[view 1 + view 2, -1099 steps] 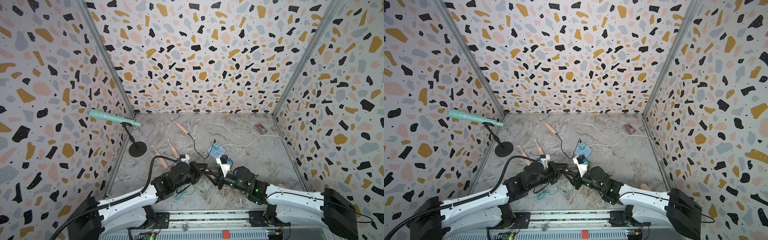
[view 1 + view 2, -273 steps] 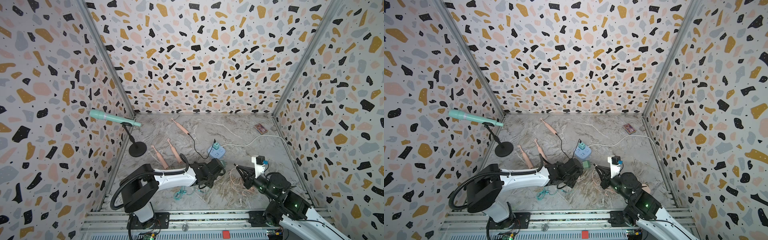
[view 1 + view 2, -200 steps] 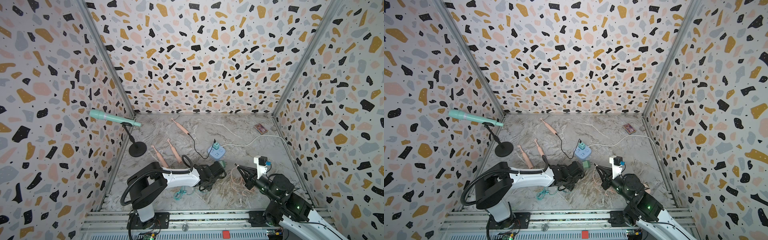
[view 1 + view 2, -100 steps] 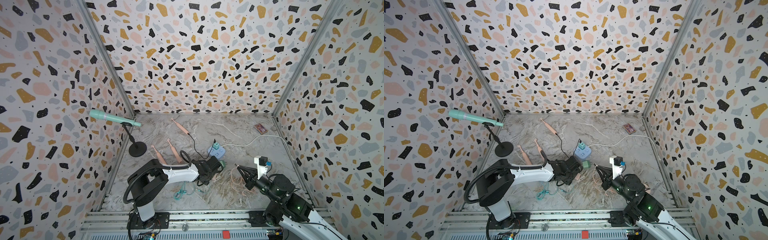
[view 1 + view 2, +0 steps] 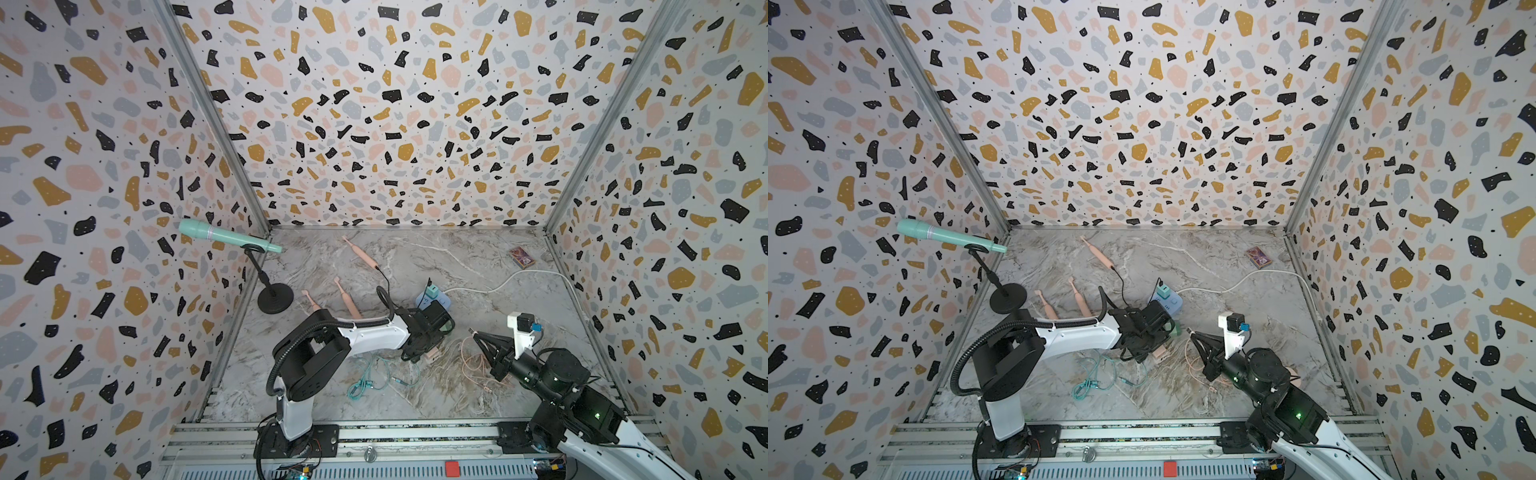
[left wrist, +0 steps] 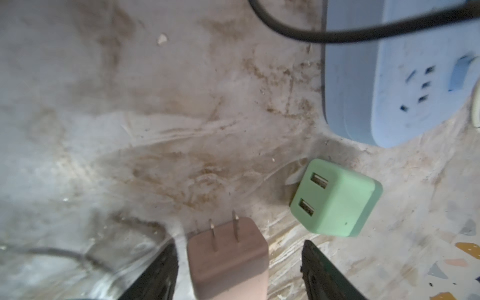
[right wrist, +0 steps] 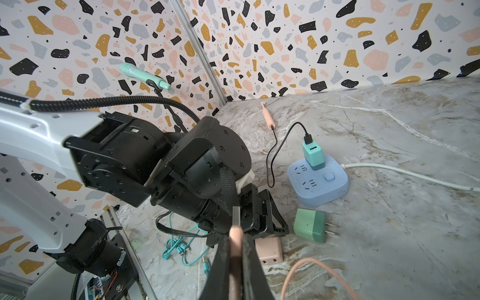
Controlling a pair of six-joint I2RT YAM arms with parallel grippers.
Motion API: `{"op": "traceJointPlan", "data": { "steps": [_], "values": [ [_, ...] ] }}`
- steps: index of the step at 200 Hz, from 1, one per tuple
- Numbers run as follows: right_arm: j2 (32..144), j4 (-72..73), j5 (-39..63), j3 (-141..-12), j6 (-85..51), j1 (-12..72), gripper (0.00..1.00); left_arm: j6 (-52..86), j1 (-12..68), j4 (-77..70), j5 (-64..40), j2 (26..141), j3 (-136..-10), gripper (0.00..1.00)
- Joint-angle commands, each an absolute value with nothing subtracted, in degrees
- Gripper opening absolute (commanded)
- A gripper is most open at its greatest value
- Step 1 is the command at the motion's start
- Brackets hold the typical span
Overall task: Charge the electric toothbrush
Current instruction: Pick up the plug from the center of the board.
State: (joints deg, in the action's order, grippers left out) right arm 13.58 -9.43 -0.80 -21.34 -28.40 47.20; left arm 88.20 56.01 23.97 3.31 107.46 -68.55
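The left gripper [image 6: 240, 245] hung with its black jaws spread, one on each side of a pale pink cube-shaped wall charger [image 6: 226, 262] lying on the marbled grey tabletop [image 6: 155, 117], with gaps showing. A mint green two-port charger [image 6: 335, 200] lay just beside it, near a pale blue power strip [image 7: 318, 181]. The right gripper [image 7: 235, 240] was clenched on a metal-tipped pink USB plug [image 7: 235, 215]. Two slim pink electric toothbrushes [image 5: 347, 301] lay behind the left arm. A third pink toothbrush [image 5: 360, 251], farther back, was joined by a thin black cable [image 7: 271, 155] to a teal charger [image 7: 313, 153] plugged into the strip.
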Motion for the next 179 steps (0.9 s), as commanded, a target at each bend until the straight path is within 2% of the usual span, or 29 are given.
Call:
{"op": "traceJointPlan", "data": {
  "steps": [1, 45, 110, 135, 163, 179],
  "values": [
    [13.18, -9.45, -1.57, -22.41, -28.22, 47.11, 0.00, 81.87, 55.20, 33.48, 4.22, 109.60, -70.60, 0.77],
    [13.27, -9.61, -1.58, -22.26, -28.49, 47.11, 0.00, 78.14, 55.15, 38.61, 4.38, 113.38, -76.15, 0.73],
    [12.74, -9.63, -2.09, -22.06, -28.71, 47.20, 0.00, 76.53, 55.27, 39.38, 2.96, 116.22, -78.66, 0.53],
    [12.83, -9.45, -2.11, -22.01, -28.65, 47.20, 0.00, 75.78, 55.90, 40.53, 2.52, 117.11, -80.30, 0.55],
    [12.83, -9.31, -2.02, -21.88, -28.65, 47.19, 0.00, 75.55, 56.46, 43.10, 2.27, 117.51, -81.40, 0.70],
    [12.74, -9.23, -2.06, -21.88, -28.65, 47.20, 0.00, 75.18, 56.43, 43.45, 2.27, 117.18, -80.99, 0.72]
  ]
}}
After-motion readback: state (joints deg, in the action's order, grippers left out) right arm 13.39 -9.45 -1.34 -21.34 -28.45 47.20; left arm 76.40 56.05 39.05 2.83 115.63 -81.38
